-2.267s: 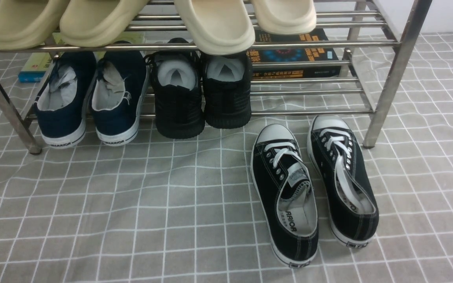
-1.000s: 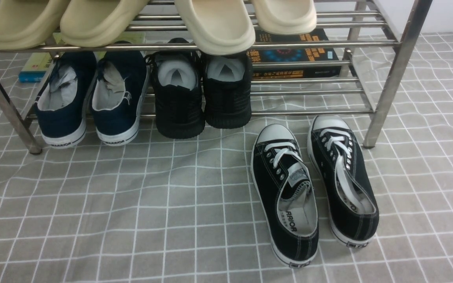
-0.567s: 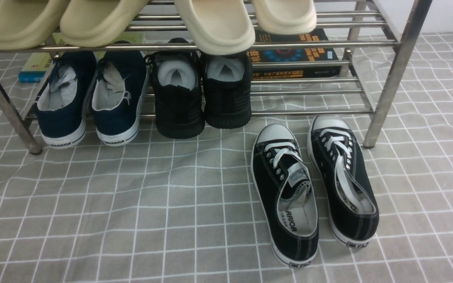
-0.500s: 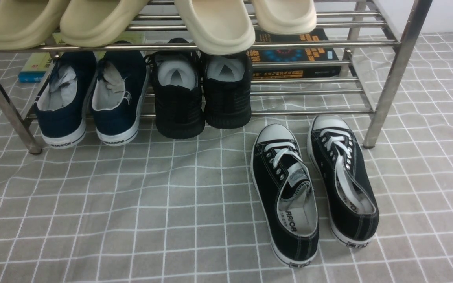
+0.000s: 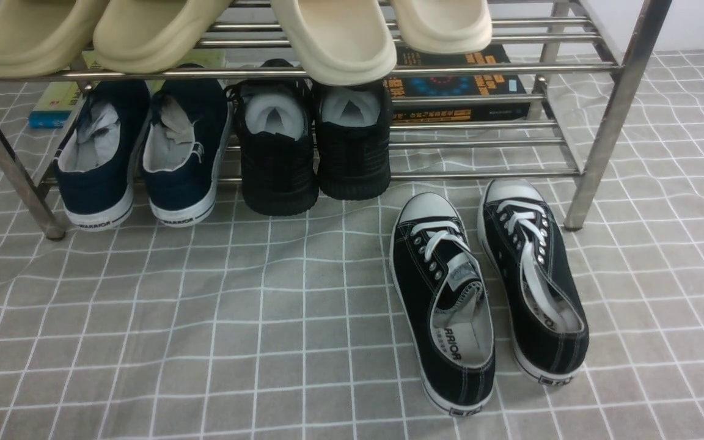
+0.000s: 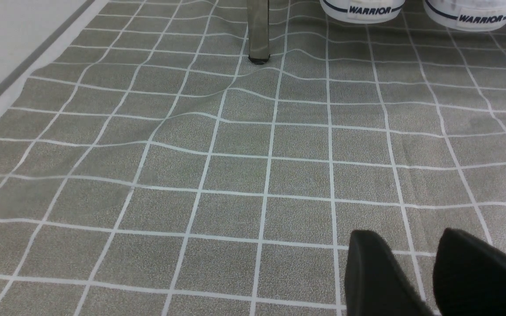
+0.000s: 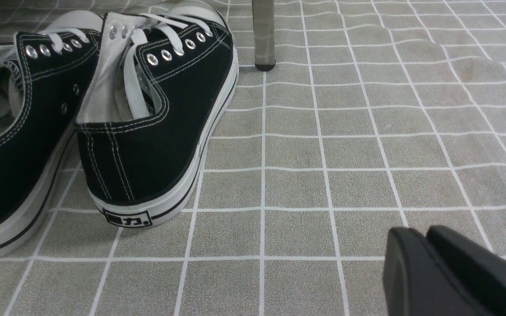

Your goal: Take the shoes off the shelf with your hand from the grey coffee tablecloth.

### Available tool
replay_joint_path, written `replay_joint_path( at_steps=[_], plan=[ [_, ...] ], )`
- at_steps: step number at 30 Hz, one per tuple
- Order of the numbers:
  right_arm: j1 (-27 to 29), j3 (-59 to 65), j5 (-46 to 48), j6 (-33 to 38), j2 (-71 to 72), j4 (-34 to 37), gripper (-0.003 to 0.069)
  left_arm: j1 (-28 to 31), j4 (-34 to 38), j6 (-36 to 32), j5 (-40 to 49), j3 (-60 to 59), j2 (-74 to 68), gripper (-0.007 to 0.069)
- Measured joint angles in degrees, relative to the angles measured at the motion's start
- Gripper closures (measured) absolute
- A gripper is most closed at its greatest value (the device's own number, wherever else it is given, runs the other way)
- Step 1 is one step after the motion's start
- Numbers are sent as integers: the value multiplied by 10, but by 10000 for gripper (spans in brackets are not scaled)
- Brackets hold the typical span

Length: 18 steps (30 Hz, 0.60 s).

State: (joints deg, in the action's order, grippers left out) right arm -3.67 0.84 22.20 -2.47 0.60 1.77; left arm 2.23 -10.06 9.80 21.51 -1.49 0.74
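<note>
I see the shoes (image 5: 486, 293), black canvas with white laces and rubber toe caps, lying side by side on the wrinkled grey coffee tablecloth (image 5: 205, 318), just near of the shelf (image 5: 608, 116) of shiny steel tubes. Navy sneakers (image 5: 138, 153) sit on its lower bars. My left gripper (image 6: 428, 272) has jaws apart; the right gripper (image 7: 428, 259) looks nearly together, though I cannot tell.

Pale wall (image 5: 694, 24) behind, top right. Bare light-grey floor strip (image 6: 11, 39) with darker edge line at one side. Even indoor light.
</note>
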Motion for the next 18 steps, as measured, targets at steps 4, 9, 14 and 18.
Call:
replay_joint_path(
  at_steps=[4,9,14,18],
  plan=[
    [0,0,0,0,0,0,586,0,0,0,0,0,0,385],
    [0,0,0,0,0,0,585,0,-1,0,0,0,0,385],
    [0,0,0,0,0,0,582,0,-1,0,0,0,0,385],
    [0,0,0,0,0,0,578,0,-1,0,0,0,0,385]
  ],
)
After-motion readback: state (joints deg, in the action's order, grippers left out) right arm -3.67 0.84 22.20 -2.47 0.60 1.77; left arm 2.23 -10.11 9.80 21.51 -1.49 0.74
